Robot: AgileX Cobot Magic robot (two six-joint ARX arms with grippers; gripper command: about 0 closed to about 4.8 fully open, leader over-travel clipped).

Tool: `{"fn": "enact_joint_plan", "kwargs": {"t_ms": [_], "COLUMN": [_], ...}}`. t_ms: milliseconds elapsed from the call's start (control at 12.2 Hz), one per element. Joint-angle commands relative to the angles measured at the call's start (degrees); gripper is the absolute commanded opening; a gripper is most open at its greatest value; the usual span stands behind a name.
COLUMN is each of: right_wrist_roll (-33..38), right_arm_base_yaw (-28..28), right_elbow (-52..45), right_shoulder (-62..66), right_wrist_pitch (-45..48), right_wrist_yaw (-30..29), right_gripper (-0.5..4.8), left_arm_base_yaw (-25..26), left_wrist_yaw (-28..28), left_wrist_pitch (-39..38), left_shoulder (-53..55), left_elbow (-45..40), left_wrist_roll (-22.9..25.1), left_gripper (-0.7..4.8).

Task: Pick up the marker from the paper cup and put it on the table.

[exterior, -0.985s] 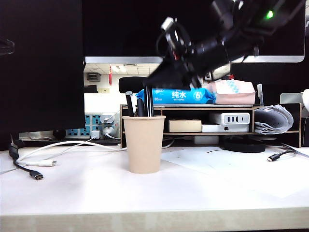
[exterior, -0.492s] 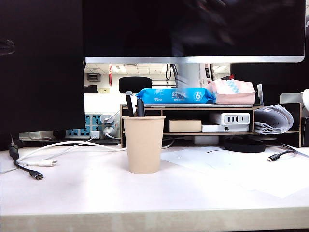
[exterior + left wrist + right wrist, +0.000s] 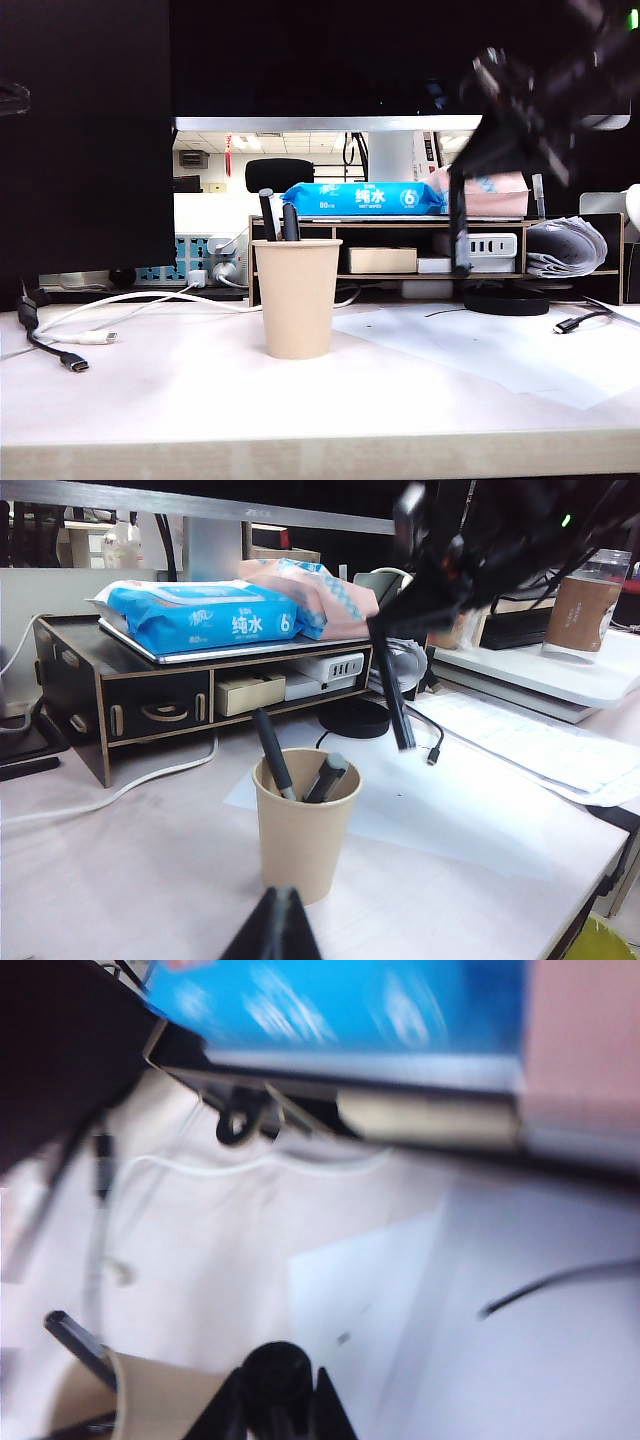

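Although the wide white desk (image 3: 150, 400) lies sharp in the exterior view, the right arm above its right half is smeared by motion, so the right gripper (image 3: 462, 172) shows only as a dark wedge in front of the wooden shelf (image 3: 390, 225) and the pink pack on it. The sheet of white paper (image 3: 500, 345) spreads across the desk under that arm. The blue wipes pack (image 3: 362, 198) lies flat on top of the shelf. The paper cup (image 3: 297, 297) stands upright on the desk left of the paper, with two dark pens (image 3: 280, 217) poking above its rim. The marker (image 3: 459, 222) hangs nearly upright from the right jaws, which are clenched on its upper end; its lower end is up in the air above the paper, well apart from the cup and to its right. In the right wrist view only the marker's rounded cap (image 3: 275, 1368) shows between the two dark fingers (image 3: 228, 1408), the rest being cut off and blurred. The left gripper (image 3: 272, 928) appears in its own wrist view as a dark pointed tip near the cup's base, and whether its jaws are parted I cannot tell.
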Motion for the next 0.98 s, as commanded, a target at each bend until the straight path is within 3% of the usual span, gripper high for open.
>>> {"fn": "enact_joint_plan", "kwargs": {"t_ms": [82, 246, 657, 739, 985], "right_wrist_roll": [12.79, 17.03, 20.41, 20.81, 20.79], "right_arm_base_yaw": [-0.46, 0.09, 0.72, 0.70, 0.70], "right_elbow": [0.07, 0.07, 0.04, 0.07, 0.07], "right_shoulder": [7.10, 11.10, 16.66, 16.66, 16.66], "right_wrist_pitch": [4.11, 6.23, 6.25, 6.40, 6.47], "right_wrist_yaw": [-7.37, -9.81, -9.53, -9.14, -8.98], "right_gripper": [0.40, 0.40, 0.45, 1.07, 1.08], "left_arm_base_yaw": [0.04, 0.04, 0.04, 0.04, 0.04], "left_wrist_yaw": [0.04, 0.04, 0.04, 0.04, 0.04], "left_wrist_pitch": [0.74, 0.72, 0.74, 0.74, 0.74], "left_shoulder": [0.00, 0.00, 0.00, 0.00, 0.00], "left_elbow": [0.04, 0.04, 0.04, 0.04, 0.04], "left_wrist_roll": [0.02, 0.02, 0.04, 0.02, 0.04], "left_gripper": [-0.05, -0.05, -0.05, -0.05, -0.05]}}
